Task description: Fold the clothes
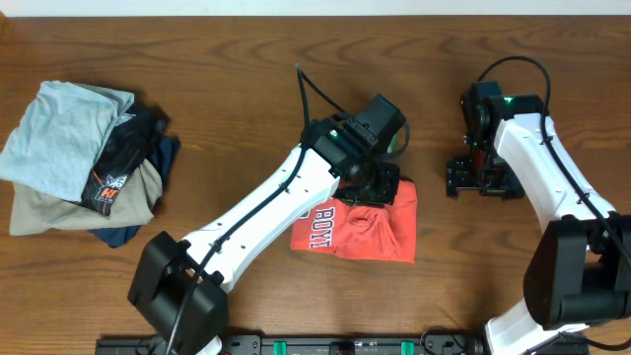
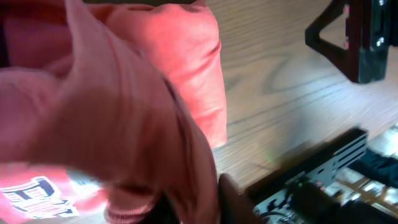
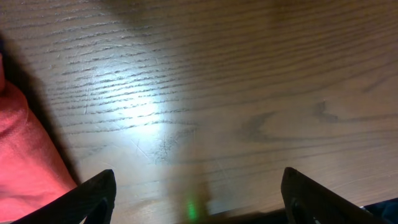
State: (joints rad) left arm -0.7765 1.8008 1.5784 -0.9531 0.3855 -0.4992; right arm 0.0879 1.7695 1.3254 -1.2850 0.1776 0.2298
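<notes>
Left gripper [image 1: 379, 187] on the far edge of the T-shirt [image 1: 380, 232], cloth draped over it, slightly open and opening, can't tell its grip | bench [image 1: 246, 89]: T-shirt sits mid-bench as a rough block, lettering up | right gripper [image 3: 199, 186] wide open, empty, just beside | advice: let go low, lift straight up, don't drag the fold open

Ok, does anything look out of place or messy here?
Nothing spilled or damaged. The red T-shirt is folded but rumpled, its lettering half hidden. The pile of clothes at the far left is skewed, with a black garment poking out sideways.
</notes>
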